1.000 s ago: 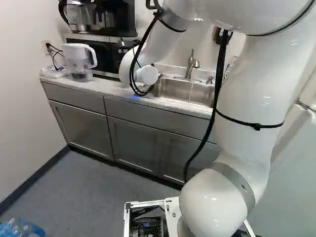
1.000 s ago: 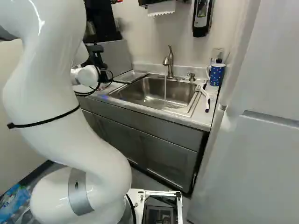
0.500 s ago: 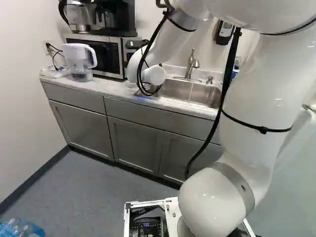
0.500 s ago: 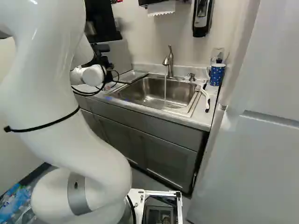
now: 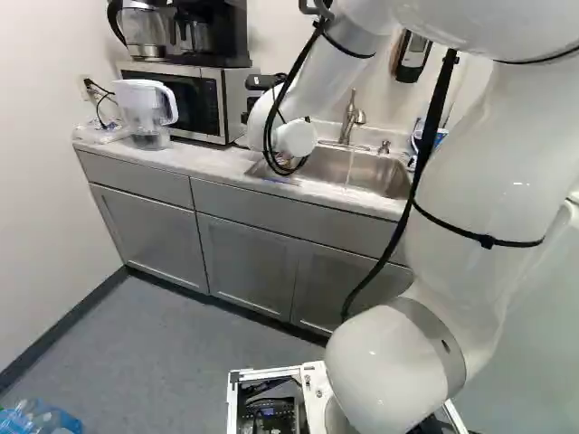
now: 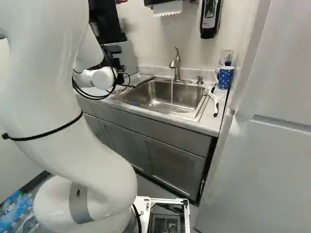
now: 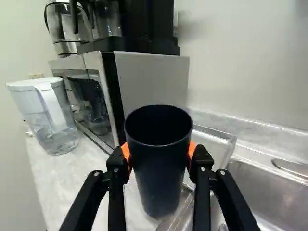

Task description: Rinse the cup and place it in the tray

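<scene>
In the right base view my gripper (image 6: 114, 59) is partly hidden by its wrist, left of the sink (image 6: 163, 94). The wrist view shows the gripper (image 7: 159, 156) shut on a dark cup (image 7: 161, 173), orange pads against both sides. The cup stands mouth up, and its inside looks black. A clear tray (image 7: 215, 142) lies on the counter behind and partly under the cup's outline, beside the sink; whether they touch, I cannot tell. Water (image 6: 171, 92) runs from the faucet (image 6: 176, 63) into the sink.
A microwave (image 7: 149, 79) with a coffee maker on top stands close ahead of the gripper. Beside it is a water pitcher (image 7: 45, 113). At the sink's far side are a blue dotted mug (image 6: 225, 77) and a white brush (image 6: 214, 102).
In the base views my forearm and wrist have moved right along the counter, toward the sink, carrying the gripper. The base has not moved, and the water keeps running.
</scene>
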Controlling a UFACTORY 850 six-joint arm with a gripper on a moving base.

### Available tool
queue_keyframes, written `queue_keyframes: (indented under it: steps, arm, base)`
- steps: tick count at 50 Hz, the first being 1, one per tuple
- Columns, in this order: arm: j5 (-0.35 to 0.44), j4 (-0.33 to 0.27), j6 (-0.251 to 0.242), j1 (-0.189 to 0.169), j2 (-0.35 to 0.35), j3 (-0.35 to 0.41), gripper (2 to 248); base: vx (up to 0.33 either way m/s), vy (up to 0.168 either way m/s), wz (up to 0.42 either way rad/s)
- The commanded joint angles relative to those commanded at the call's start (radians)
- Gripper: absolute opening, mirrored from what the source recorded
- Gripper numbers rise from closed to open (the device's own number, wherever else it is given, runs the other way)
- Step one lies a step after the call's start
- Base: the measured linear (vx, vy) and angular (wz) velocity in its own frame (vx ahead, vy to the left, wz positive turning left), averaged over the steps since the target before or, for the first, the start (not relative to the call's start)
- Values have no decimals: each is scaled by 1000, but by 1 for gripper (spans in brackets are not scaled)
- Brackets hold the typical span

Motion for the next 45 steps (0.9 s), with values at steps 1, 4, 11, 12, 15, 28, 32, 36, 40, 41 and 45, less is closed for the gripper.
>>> queue_keyframes:
  steps: [1, 4, 11, 12, 15, 28, 32, 36, 40, 41, 45]
  arm:
    - [0, 0, 0, -3, 1, 1, 125]
    - [0, 0, 0, -11, 2, 3, 125]
    - [0, 0, 0, -32, 6, 7, 125]
    - [0, 0, 0, -35, 7, 7, 125]
    - [0, 0, 0, -43, 8, 8, 125]
    - [0, 0, 0, -80, 17, 18, 125]
    - [0, 0, 0, -92, 20, 22, 125]
    - [0, 0, 0, -103, 24, 25, 125]
    - [0, 0, 0, -115, 27, 29, 125]
    - [0, 0, 0, -117, 28, 30, 125]
    - [0, 0, 0, -129, 31, 33, 125]
  base:
    - [0, 0, 0]
    - [0, 0, 0]
    - [0, 0, 0]
    - [0, 0, 0]
    - [0, 0, 0]
    - [0, 0, 0]
    - [0, 0, 0]
    - [0, 0, 0]
    - [0, 0, 0]
    - [0, 0, 0]
    - [0, 0, 0]
